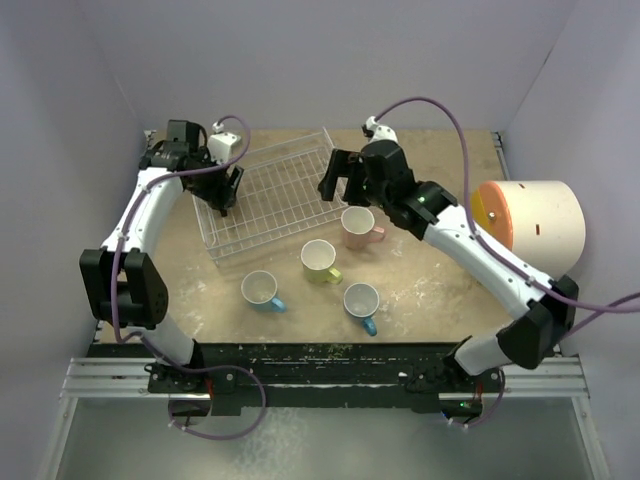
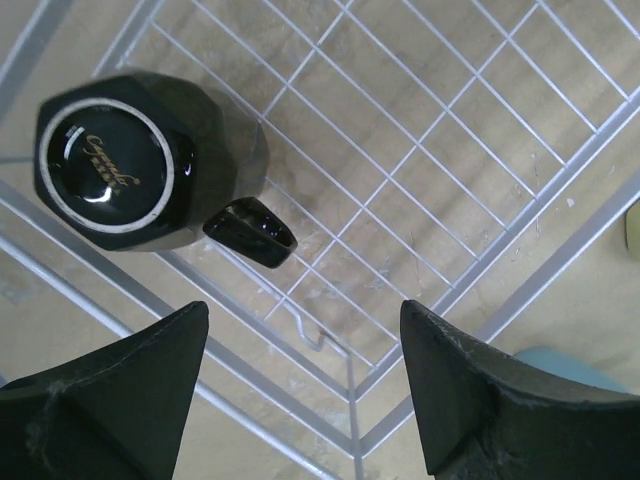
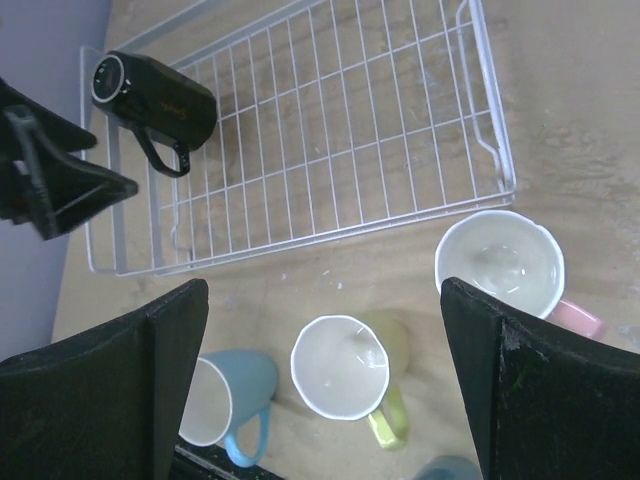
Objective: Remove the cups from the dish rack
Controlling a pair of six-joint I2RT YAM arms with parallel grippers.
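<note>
While the left gripper (image 1: 228, 195) hangs over the left end of the shallow white wire-grid dish rack (image 1: 262, 246), its two dark fingers stand released and wide apart, with nothing between them. In its wrist view the glossy black handled mug (image 2: 120, 160) sits inside the rack just ahead of the fingertips and apart from them, its ringed base turned towards the camera and its handle pointing to the rack's front side; whether it lies on its side or stands mouth down I cannot tell. It is the only mug in the rack. On the tan wooden surface (image 1: 430, 285) in front of the rack, a light blue mug (image 1: 260, 290) stands upright near the rack's near left corner. A yellow-green mug (image 1: 320, 260) stands to its right, closer to the rack. A second light blue mug (image 1: 362, 300) stands nearer the arm bases. A pink mug (image 1: 357, 226) stands just off the rack's right end. The right gripper (image 1: 340, 180) hovers above the rack's right end and the pink mug, likewise spread and holding nothing. At the far right lies a big cream cylinder (image 1: 535, 225) with an orange-yellow face.
</note>
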